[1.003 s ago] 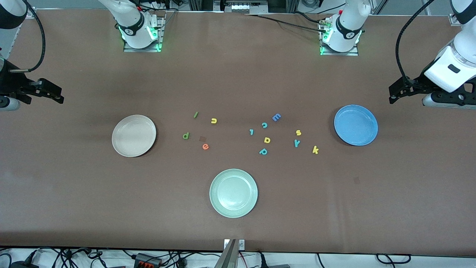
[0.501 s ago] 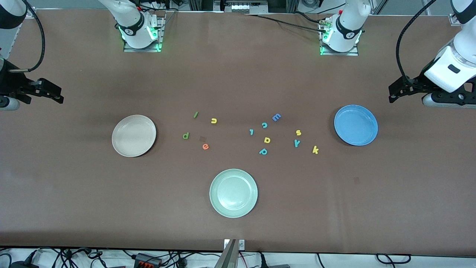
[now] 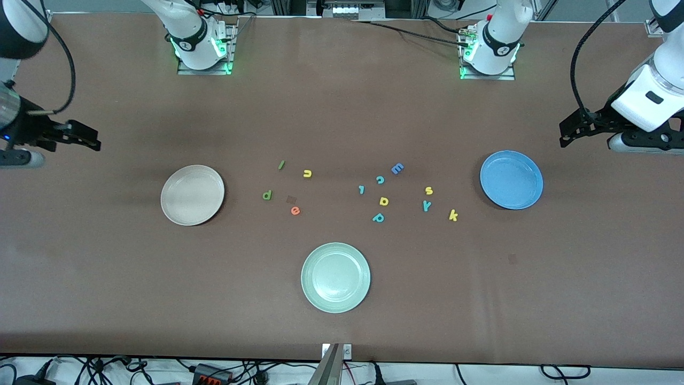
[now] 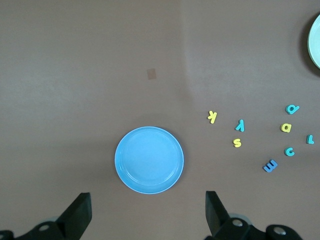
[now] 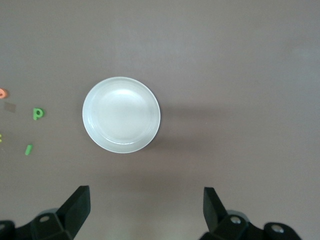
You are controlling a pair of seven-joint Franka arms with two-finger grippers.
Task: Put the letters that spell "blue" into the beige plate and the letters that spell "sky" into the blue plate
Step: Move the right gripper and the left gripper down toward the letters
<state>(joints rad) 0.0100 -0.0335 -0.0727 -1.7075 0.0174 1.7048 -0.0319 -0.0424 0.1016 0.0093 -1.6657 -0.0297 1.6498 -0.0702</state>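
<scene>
Foam letters, tiny and light, are judged soft and best pinched across their thin edges: b (image 3: 267, 195), l (image 3: 281, 165), u (image 3: 307, 173), e (image 3: 295, 210) lie beside the beige plate (image 3: 170, 182); s (image 3: 428, 190), y (image 3: 426, 205), k (image 3: 453, 215) beside the blue plate (image 3: 536, 182). Left gripper (image 4: 145, 216) hangs spread over the blue plate's end, right gripper (image 5: 145, 214) spread at the beige plate's end, nothing held. Both arms are cut off by the front view's edges.

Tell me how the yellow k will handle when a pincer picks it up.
The yellow k looks small and flat, so probably very light. It lies flush on the table, so fingers may struggle to get under it. Its thin strokes look foam-like and may bend under a squeeze.
</scene>
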